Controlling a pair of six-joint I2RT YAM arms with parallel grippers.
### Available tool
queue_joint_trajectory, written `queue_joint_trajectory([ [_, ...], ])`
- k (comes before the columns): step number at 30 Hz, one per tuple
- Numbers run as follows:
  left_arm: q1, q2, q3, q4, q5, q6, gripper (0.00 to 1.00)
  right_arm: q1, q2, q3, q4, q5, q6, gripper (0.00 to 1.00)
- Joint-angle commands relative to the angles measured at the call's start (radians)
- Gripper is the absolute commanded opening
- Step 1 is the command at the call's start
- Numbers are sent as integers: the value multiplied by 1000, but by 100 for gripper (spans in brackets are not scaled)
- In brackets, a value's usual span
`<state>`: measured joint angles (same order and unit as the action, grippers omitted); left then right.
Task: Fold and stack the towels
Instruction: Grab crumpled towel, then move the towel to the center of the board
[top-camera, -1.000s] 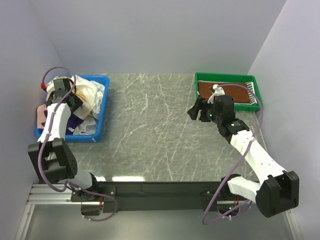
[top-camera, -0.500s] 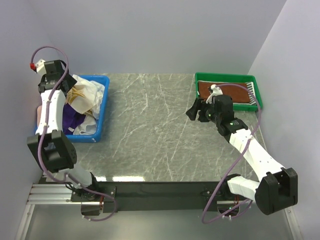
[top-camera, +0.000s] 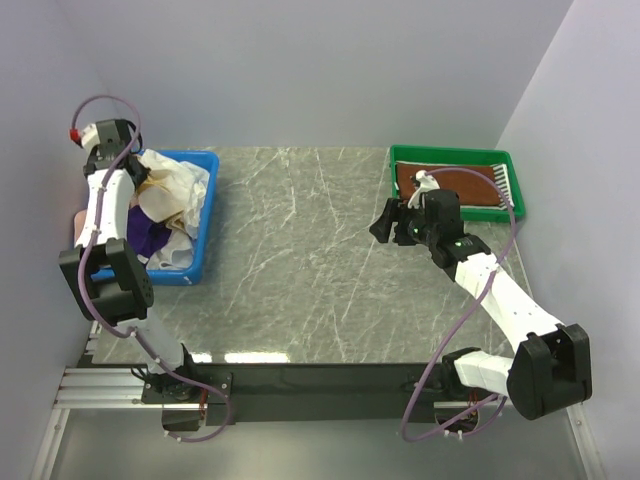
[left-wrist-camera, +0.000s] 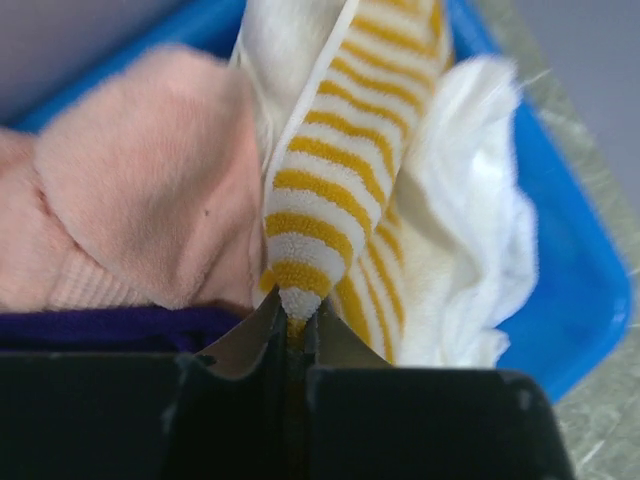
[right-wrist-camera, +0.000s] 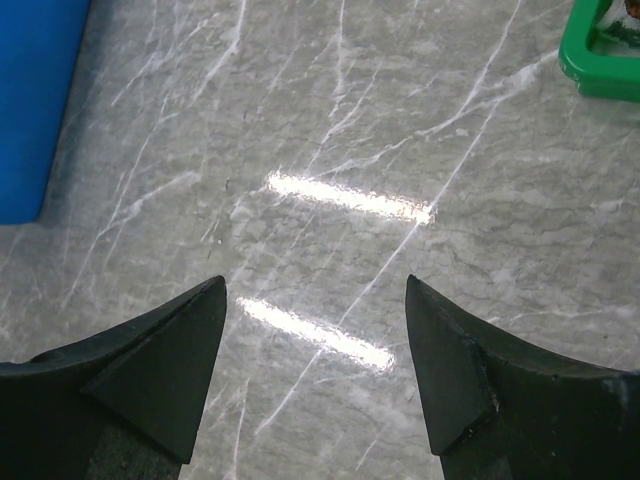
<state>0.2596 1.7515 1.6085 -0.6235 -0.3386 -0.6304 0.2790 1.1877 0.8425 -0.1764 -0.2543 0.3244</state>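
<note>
Under the left gripper (left-wrist-camera: 293, 325) sits the blue bin (left-wrist-camera: 560, 250), heaped with towels (top-camera: 170, 195). The jaws are clenched on a fold of the yellow-white striped towel (left-wrist-camera: 330, 200), which touches the pink towel (left-wrist-camera: 130, 200) beside it. It is best lifted slowly and straight up, so the neighbours drop away. Pale walls (top-camera: 300, 70) enclose the grey marble table (right-wrist-camera: 330, 120); above it the right gripper (right-wrist-camera: 315, 340) hangs released, holding nothing.

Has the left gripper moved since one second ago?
Yes. The left gripper has gone from over the inside of the blue bin toward its far left corner, and it is shut on the striped towel.
</note>
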Motion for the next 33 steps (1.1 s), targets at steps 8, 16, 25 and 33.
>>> queue_joint_trajectory([
  [8,4,-63,530,-61,24,107,1,2,0,24,9,-22,-16,78],
  [16,1,-224,491,313,315,-38,0,2,-42,9,21,-16,-19,78],
  [25,1,-268,527,519,343,-94,0,2,-66,-17,54,-17,-13,77],
  [33,0,-124,758,590,544,-227,0,2,-88,-33,77,-19,-4,77],
])
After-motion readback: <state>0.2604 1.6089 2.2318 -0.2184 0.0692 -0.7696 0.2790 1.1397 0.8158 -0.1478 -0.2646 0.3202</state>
